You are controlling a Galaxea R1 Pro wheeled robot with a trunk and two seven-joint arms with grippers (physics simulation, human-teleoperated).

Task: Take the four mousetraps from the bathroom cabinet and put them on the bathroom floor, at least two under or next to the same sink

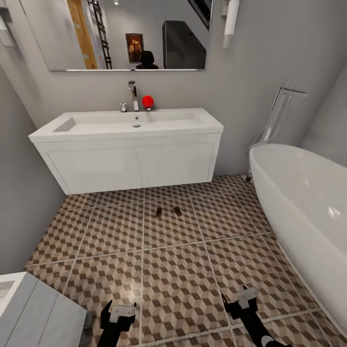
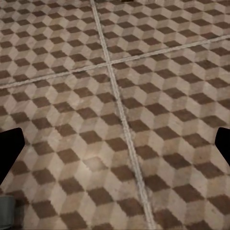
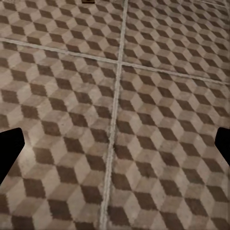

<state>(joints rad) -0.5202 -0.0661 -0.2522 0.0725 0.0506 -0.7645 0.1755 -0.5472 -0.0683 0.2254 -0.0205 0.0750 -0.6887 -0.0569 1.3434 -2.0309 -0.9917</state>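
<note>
A: How far along is the robot?

B: Two tiny tan wooden mousetraps (image 1: 158, 211) (image 1: 177, 211) lie on the cube-patterned tile floor (image 1: 183, 279) at twelve o'clock, just before the white wall-hung sink (image 1: 127, 140).

A: And its pincers?

B: The left gripper (image 1: 118, 313) and right gripper (image 1: 239, 300) both hang spread wide, carrying nothing. Apparently two traps remain.

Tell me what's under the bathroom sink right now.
Under the wall-hung sink the head view shows only shadowed patterned floor. Two mousetraps lie just in front of it, not beneath. The strip closest to the wall is hidden by the vanity.
</note>
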